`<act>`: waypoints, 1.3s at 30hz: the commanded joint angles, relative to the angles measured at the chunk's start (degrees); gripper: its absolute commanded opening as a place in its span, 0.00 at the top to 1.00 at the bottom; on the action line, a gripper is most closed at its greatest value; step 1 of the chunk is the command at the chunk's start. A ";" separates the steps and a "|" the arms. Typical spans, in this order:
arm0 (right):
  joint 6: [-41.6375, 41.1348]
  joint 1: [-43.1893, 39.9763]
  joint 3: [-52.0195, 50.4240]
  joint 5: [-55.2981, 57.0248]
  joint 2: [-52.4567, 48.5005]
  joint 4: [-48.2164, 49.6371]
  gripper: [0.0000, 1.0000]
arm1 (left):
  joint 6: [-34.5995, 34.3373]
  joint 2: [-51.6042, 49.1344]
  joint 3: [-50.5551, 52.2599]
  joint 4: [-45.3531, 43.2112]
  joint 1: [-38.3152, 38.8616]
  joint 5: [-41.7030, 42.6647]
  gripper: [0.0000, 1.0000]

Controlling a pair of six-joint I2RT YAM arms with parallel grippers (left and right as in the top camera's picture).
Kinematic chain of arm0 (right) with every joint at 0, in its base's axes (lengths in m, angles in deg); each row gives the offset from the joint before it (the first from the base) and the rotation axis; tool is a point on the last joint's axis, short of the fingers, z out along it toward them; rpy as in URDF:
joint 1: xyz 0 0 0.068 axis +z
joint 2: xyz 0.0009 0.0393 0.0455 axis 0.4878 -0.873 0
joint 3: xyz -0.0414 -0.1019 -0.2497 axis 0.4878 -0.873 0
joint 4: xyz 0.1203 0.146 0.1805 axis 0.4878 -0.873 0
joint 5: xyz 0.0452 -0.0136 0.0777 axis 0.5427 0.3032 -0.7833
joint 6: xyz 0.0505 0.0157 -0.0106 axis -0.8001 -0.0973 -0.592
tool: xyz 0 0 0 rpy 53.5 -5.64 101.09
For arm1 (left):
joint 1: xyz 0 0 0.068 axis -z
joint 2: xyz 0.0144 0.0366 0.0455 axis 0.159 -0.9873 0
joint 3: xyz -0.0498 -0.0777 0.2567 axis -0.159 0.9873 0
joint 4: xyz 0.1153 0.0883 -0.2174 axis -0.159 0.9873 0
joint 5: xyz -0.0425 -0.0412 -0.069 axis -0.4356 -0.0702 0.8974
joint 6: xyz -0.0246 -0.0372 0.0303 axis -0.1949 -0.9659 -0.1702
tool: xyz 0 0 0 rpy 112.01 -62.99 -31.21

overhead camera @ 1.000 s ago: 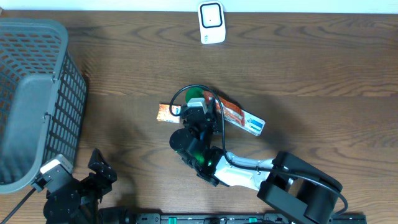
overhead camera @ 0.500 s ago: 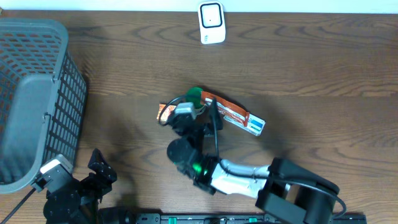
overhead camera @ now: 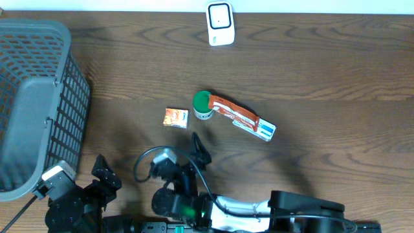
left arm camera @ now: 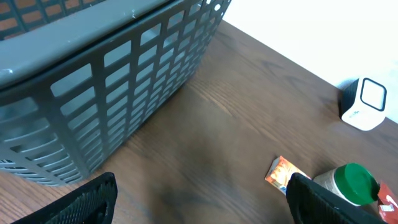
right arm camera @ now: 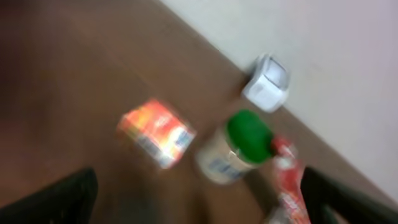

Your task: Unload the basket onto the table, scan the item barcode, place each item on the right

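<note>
Three items lie mid-table: a green-lidded jar (overhead camera: 203, 103), a small orange packet (overhead camera: 175, 118) and a red and white pouch (overhead camera: 242, 118) touching the jar. The white scanner (overhead camera: 220, 24) stands at the far edge. My right gripper (overhead camera: 194, 158) is open and empty, just in front of the items. In its blurred wrist view the right gripper (right arm camera: 199, 205) faces the packet (right arm camera: 158, 132), jar (right arm camera: 239, 146) and scanner (right arm camera: 267, 81). My left gripper (overhead camera: 105, 173) is open and empty at the front left.
A grey mesh basket (overhead camera: 32, 97) fills the left side, close to the left gripper (left arm camera: 202, 205); the basket's wall (left arm camera: 124, 62) looms in the left wrist view. That view also shows the packet (left arm camera: 283, 173), jar (left arm camera: 351, 183) and scanner (left arm camera: 364, 102).
My right gripper opened and pulled back from over the jar and pouch toward the front edge, uncovering the jar. The items stay on the table. The left arm has not moved.
</note>
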 commanded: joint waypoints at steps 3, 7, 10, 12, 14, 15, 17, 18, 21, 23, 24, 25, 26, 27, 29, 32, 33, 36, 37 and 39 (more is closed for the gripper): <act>-17.18 0.04 0.39 -22.93 2.14 -11.17 0.01 | -0.50 0.02 0.09 0.00 -0.24 -0.50 0.13; -20.65 -2.01 0.87 -33.55 9.64 -19.28 0.01 | -0.50 0.02 0.09 0.02 -0.24 -0.50 0.13; -20.65 -4.00 0.87 -38.12 16.59 -22.18 0.01 | -0.50 0.02 0.09 0.00 -0.24 -0.50 0.13; -20.65 -6.29 0.87 -40.57 21.68 -23.32 0.01 | -0.50 0.02 0.09 0.00 -0.24 -0.50 0.13; -20.68 -9.88 0.87 -44.92 26.18 -24.74 0.01 | -0.50 0.02 0.09 0.02 -0.24 -0.50 0.13; -20.70 -12.48 0.87 -48.81 28.13 -25.86 0.01 | -0.50 0.02 0.09 0.00 -0.24 -0.50 0.13; -21.55 -18.21 0.87 -58.12 30.86 -28.81 0.01 | -0.50 0.02 0.09 0.02 -0.24 -0.50 0.13; -22.58 -21.84 0.87 -63.39 31.78 -30.80 0.01 | -0.50 0.02 0.09 0.00 -0.24 -0.48 0.13; -23.85 -32.70 0.87 -77.79 32.33 -36.46 0.01 | -0.50 0.02 0.09 0.00 -0.24 -0.50 0.12; -22.73 -39.47 0.87 -85.02 32.28 -40.06 0.03 | -0.50 0.02 0.09 0.00 -0.24 -0.50 0.13; -21.73 -42.25 0.87 -87.41 32.30 -41.35 0.19 | -0.50 0.02 0.09 0.00 -0.24 -0.50 0.13; -20.41 -45.35 0.85 -89.09 32.30 -42.47 0.59 | -0.50 0.02 0.09 0.00 -0.24 -0.50 0.13; -19.41 -47.95 0.81 -88.87 32.17 -42.91 0.91 | -0.50 0.02 0.09 0.00 -0.24 -0.50 0.13; -19.34 -49.90 0.79 -87.71 31.93 -43.08 0.99 | -0.50 0.02 0.09 0.00 -0.24 -0.50 0.13; -19.32 -54.10 0.79 -85.26 31.10 -42.86 0.98 | -0.50 0.02 0.09 0.00 -0.24 -0.50 0.13; -19.15 -57.09 0.79 -84.83 29.18 -42.86 0.98 | -0.50 0.02 0.09 0.00 -0.24 -0.50 0.13; -19.15 -57.35 0.79 -84.80 28.61 -42.86 0.99 | -0.50 0.02 0.09 0.00 -0.24 -0.48 0.13; -19.10 -57.44 0.79 -84.76 25.24 -42.25 0.99 | -0.50 0.02 0.09 0.00 -0.24 -0.48 0.13; -19.12 -57.44 0.79 -84.76 24.24 -42.01 0.98 | -0.50 0.02 0.09 0.00 -0.24 -0.50 0.13; -19.10 -57.44 0.79 -84.76 21.84 -40.98 0.99 | -0.50 0.02 0.09 0.00 -0.24 -0.50 0.12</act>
